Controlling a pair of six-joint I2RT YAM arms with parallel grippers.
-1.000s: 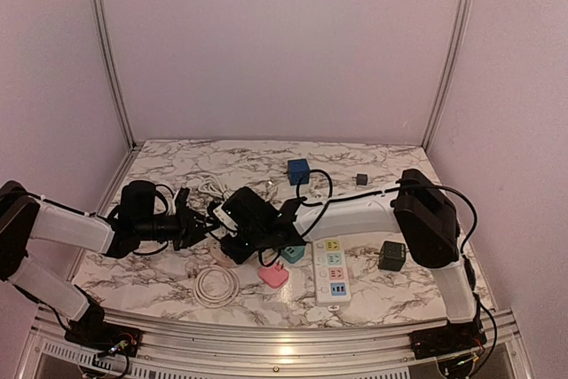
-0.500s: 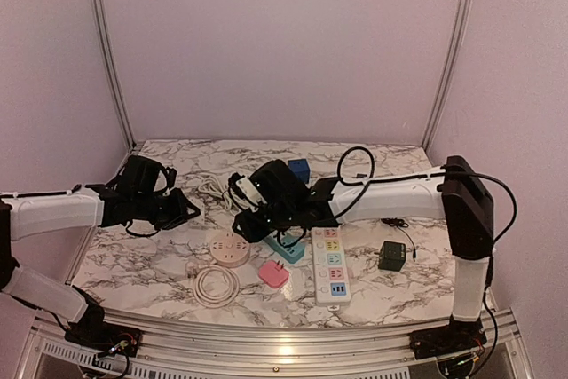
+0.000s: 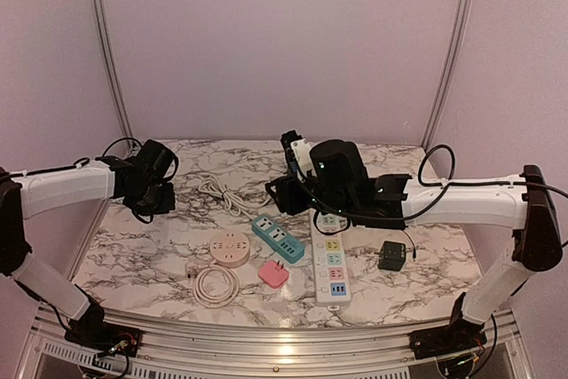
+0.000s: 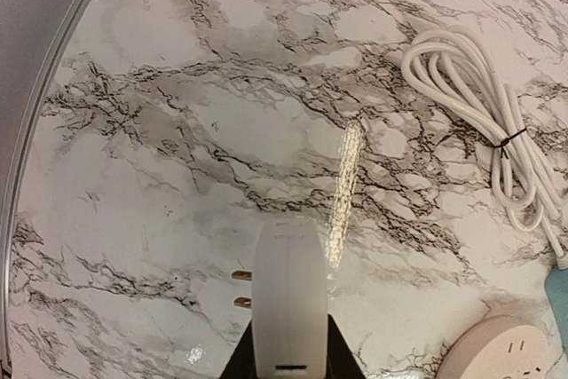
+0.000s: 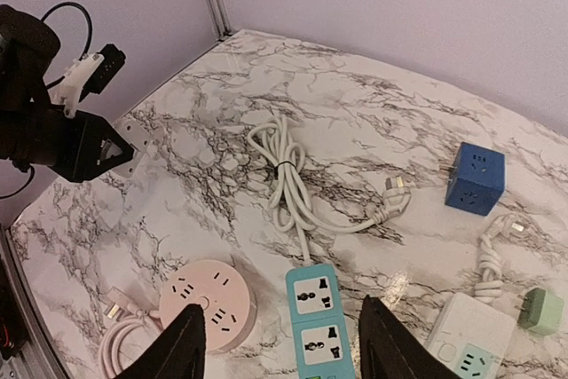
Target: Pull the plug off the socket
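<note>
Plug [image 4: 288, 299], prongs bare, sits clamped in the left gripper [image 4: 288, 366]; right gripper [image 5: 280, 306] hangs spread above the teal strip [image 5: 317, 317]

Glossy marble-patterned bench top [image 4: 177, 130] with a bright reflected streak. Smooth white plastic plug [image 4: 288, 299]; smooth pink plastic round socket [image 5: 206, 301]; white rubbery-looking cable [image 5: 286, 185]. Pale metal rail [image 3: 266, 341] along the near edge.

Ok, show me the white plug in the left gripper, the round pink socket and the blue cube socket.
white plug [image 4: 286, 299]: left wrist view, middle of its white body.
round pink socket [image 5: 206, 299]: right wrist view, centre of its top face.
blue cube socket [image 5: 475, 177]: right wrist view, middle of the cube.
</note>
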